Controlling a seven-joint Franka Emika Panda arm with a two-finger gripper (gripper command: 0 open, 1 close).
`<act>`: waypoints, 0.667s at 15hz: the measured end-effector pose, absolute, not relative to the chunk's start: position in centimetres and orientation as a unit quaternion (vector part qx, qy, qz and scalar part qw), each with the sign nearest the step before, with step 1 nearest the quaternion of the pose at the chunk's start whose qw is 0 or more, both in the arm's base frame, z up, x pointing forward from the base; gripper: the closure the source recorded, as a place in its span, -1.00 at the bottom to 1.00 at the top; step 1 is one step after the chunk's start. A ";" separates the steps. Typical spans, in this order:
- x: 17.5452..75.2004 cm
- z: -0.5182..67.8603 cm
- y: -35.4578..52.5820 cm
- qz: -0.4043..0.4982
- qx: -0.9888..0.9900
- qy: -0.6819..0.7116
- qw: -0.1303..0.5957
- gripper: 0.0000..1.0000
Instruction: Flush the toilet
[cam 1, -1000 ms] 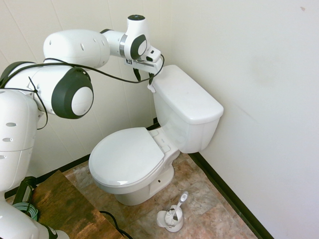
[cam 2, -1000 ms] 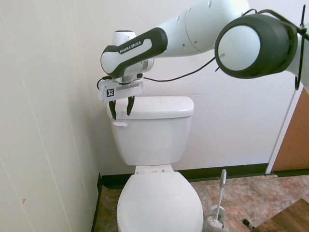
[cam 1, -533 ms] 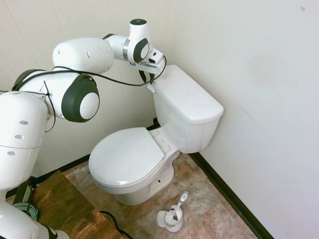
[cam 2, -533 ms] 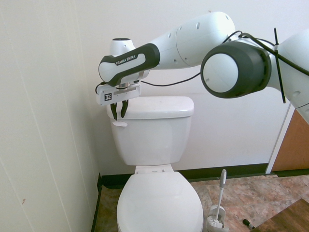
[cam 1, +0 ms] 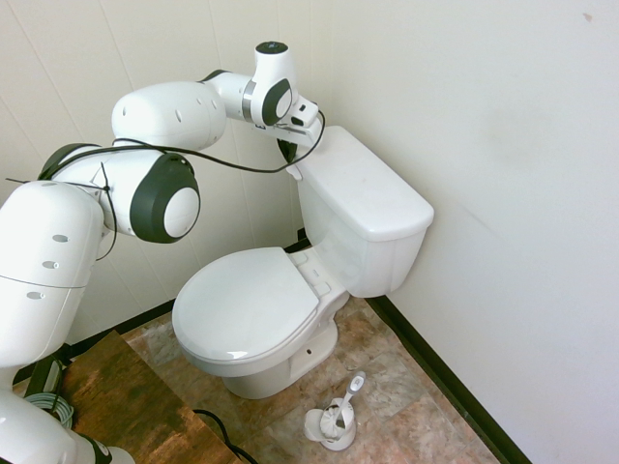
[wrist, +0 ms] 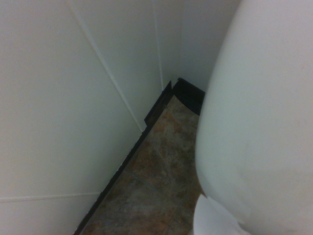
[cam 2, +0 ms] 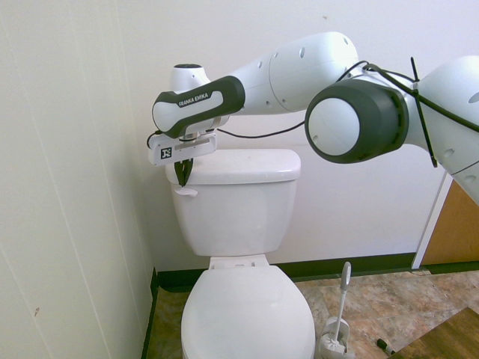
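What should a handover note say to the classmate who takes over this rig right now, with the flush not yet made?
Gripper: jaws shut, holding nothing, pointing down just above the flush lever at the tank's upper corner next to the side wall.
Toilet: tank lid on, seat lid down.
Toilet brush: on the floor beside the bowl, not part of the job.
Done: arm is lined up over the lever.
Left: lower onto the lever, press it down, then lift away. Whether the jaws touch the lever yet cannot be told.
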State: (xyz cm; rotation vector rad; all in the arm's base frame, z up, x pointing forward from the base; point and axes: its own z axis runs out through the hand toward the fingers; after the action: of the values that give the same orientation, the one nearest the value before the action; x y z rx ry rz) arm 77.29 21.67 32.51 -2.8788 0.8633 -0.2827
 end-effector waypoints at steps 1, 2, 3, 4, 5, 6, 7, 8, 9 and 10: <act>77.4 32.1 21.7 -0.090 -0.951 0.288 0.065 1.00; 77.5 31.5 21.8 -0.088 -0.951 0.288 0.066 1.00; 77.6 31.0 21.9 -0.086 -0.951 0.288 0.066 1.00; 77.6 30.4 22.0 -0.084 -0.951 0.289 0.067 1.00; 77.6 29.8 22.1 -0.083 -0.951 0.289 0.069 1.00; 77.7 29.3 22.0 -0.080 -0.951 0.291 0.069 1.00; 77.7 28.8 21.9 -0.077 -0.951 0.292 0.069 1.00; 77.7 28.4 21.8 -0.074 -0.950 0.294 0.071 1.00; 77.7 28.3 21.8 -0.074 -0.950 0.295 0.073 1.00; 77.7 28.3 21.8 -0.073 -0.950 0.296 0.074 1.00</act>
State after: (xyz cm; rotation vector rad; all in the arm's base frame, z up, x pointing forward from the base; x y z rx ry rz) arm 77.73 21.80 28.26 -2.8505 0.8883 -0.2187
